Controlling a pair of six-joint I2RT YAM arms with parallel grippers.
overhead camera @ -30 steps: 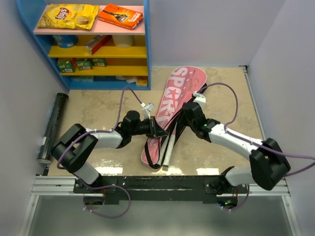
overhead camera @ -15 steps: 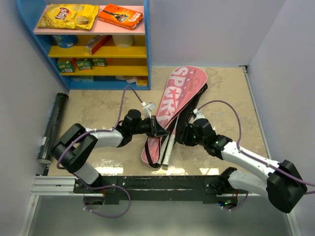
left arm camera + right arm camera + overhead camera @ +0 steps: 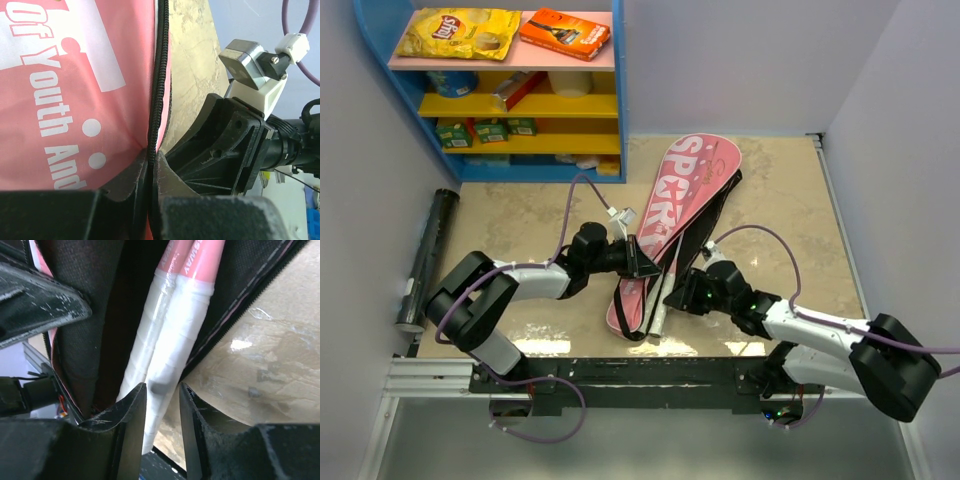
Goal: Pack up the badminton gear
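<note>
My left end effector (image 3: 150, 161) is clenched on the black zip edge of the pink bag (image 3: 687, 185), which lies slantwise on the worktop (image 3: 520, 215) from mid far edge toward mid near edge. Bag lettering: "SPORT" from above, "Of Youth And" at my left wrist. Two rackets (image 3: 172, 320) sit in its open near end with white-taped grips outward; the print on the pink shafts ends in "WAY". My right end effector (image 3: 162, 390) straddles one grip; I cannot tell whether it pinches. The black tube (image 3: 428, 255) lies along the left edge. A yellow Lay's packet (image 3: 458, 32) tops the shelf (image 3: 618, 80).
</note>
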